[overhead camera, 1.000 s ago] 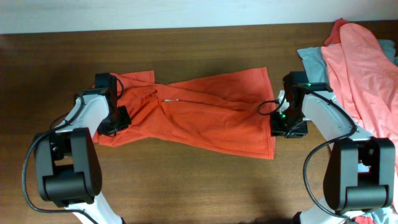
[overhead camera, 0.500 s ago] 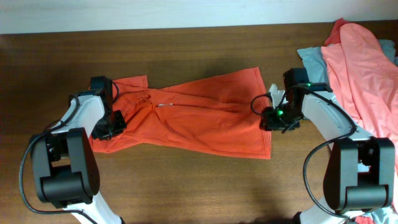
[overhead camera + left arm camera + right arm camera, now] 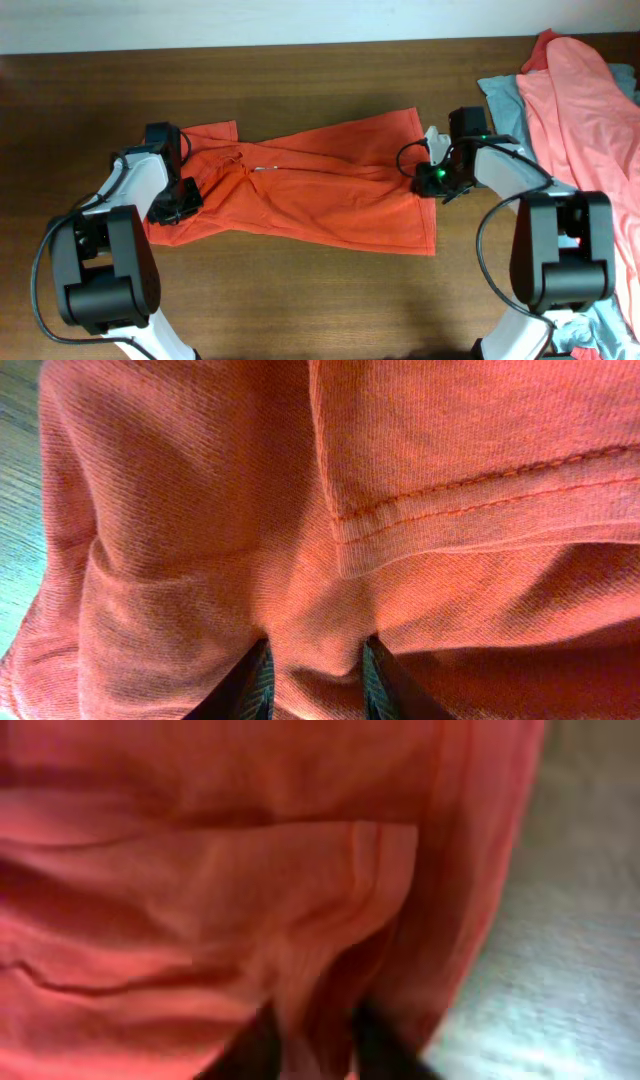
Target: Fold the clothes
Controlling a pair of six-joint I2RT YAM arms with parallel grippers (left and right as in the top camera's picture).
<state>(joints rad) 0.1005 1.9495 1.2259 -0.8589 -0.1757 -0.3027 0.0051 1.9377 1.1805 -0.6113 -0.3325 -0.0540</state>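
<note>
Here the left gripper (image 3: 315, 685) pinches a bunched fold at the sleeve end of the orange-red T-shirt (image 3: 320, 195). The shirt lies stretched crosswise on the table (image 3: 300, 290), rumpled and not yet folded. At the hem end the right gripper (image 3: 314, 1042) stands narrow with cloth gathered between its fingers, though that view is blurred. The step looks like spreading the shirt flat. Next, both ends likely need an even outward pull.
</note>
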